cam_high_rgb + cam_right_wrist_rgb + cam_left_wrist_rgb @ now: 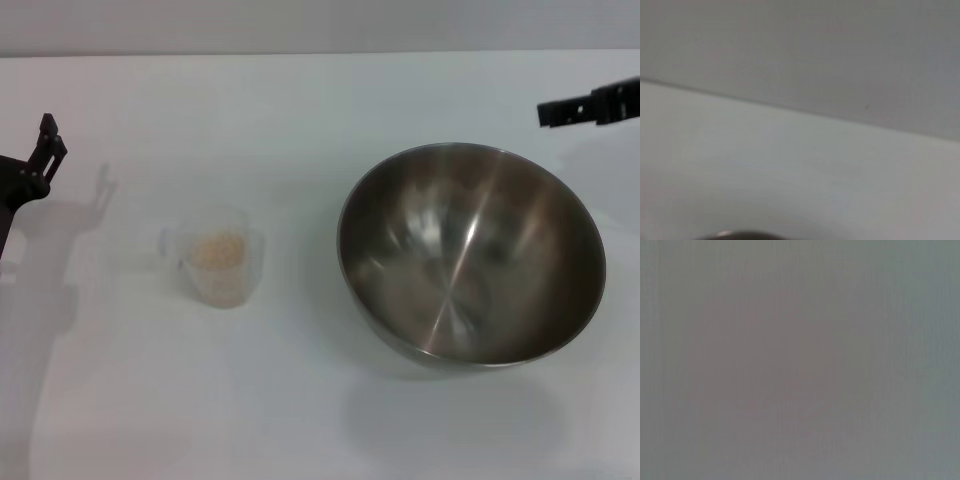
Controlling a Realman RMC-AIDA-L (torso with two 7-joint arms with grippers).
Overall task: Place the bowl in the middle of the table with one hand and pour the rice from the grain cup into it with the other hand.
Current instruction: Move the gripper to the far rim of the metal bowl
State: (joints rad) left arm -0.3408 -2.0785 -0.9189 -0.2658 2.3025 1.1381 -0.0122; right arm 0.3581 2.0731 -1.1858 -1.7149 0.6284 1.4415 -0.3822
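Resting apart on the worktop (300, 400): grain cup (218, 262) holding rice (218, 248), steel bowl (470, 252); left tool (45, 150) open, right tool (575, 108) state unclear.

A plain pale grey wall (300, 25) runs behind the work surface, evenly lit, casting soft shadows.

We can read no words, numbers or signs. The cup (219, 258) may have marks on its side, but they are too faint for us to read. The bowl (470, 250) and the table (300, 400) have no writing we can see.
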